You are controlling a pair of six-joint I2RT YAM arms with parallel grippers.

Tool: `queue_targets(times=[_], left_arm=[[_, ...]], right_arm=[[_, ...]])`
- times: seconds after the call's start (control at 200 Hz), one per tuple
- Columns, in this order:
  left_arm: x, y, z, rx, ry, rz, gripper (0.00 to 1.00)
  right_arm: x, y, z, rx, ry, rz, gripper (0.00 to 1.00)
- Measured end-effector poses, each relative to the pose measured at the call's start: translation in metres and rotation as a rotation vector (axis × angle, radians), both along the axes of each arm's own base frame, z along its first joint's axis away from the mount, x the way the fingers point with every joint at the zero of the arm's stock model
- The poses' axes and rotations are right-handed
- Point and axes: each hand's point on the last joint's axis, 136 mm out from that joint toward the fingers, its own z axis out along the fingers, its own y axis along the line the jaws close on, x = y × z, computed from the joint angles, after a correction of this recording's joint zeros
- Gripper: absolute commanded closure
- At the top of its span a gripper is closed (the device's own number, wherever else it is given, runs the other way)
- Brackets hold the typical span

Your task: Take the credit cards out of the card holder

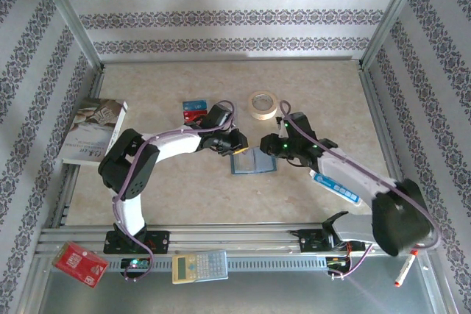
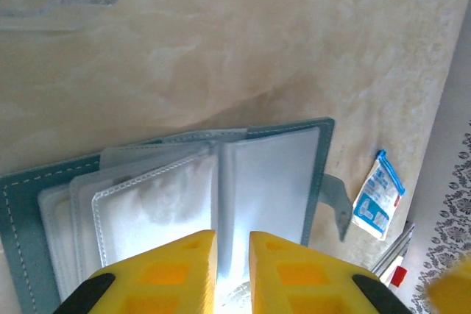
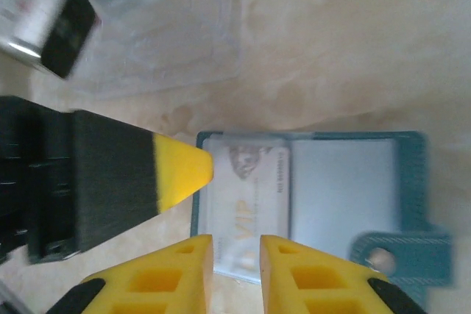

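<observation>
**Both grippers at the open card holder in the middle of the tabletop**

The card holder (image 1: 254, 161) lies opened flat near the middle of the tabletop (image 1: 184, 196), its clear sleeves (image 2: 272, 182) facing up. The left gripper (image 2: 232, 239) stands over the fold of the sleeves. Its yellow fingers (image 2: 184, 273) are close together with a narrow slit between them, and I cannot tell if they pinch a sleeve. The right gripper (image 3: 235, 244) has its fingers well above a pale VIP card (image 3: 246, 189) that sits in the holder, with a small gap between them; they hold nothing. Two loose credit cards (image 1: 195, 111), red and blue, lie toward the far edge, left of the tape roll (image 1: 263, 104).
</observation>
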Motion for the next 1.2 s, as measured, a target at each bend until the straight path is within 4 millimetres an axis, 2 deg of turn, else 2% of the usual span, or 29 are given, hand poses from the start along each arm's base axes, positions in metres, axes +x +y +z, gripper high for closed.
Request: queue_targets(times=[0.065, 0.19, 0.34, 0.555, 0.694, 1.199], left_arm=[[-0.003, 0.003, 0.001, 0.001, -0.002, 0.002, 0.84], [-0.012, 0.009, -0.011, 0.021, 0.031, 0.005, 0.86], [-0.015, 0.011, -0.024, 0.042, 0.064, 0.011, 0.88], [-0.016, 0.012, -0.033, 0.054, 0.084, 0.018, 0.91], [-0.018, 0.017, -0.043, 0.079, 0.094, 0.028, 0.91], [-0.017, 0.018, -0.044, 0.080, 0.052, 0.000, 0.92]], right_arm=[[-0.002, 0.008, -0.017, 0.019, 0.059, 0.031, 0.79], [-0.008, 0.014, -0.047, 0.012, 0.163, 0.060, 0.79], [-0.007, 0.014, -0.063, -0.015, 0.200, 0.069, 0.81], [-0.009, 0.012, -0.073, -0.038, 0.223, 0.070, 0.84], [-0.010, 0.012, -0.080, -0.044, 0.238, 0.070, 0.81], [-0.004, 0.016, -0.083, 0.113, 0.258, 0.083, 0.80]])
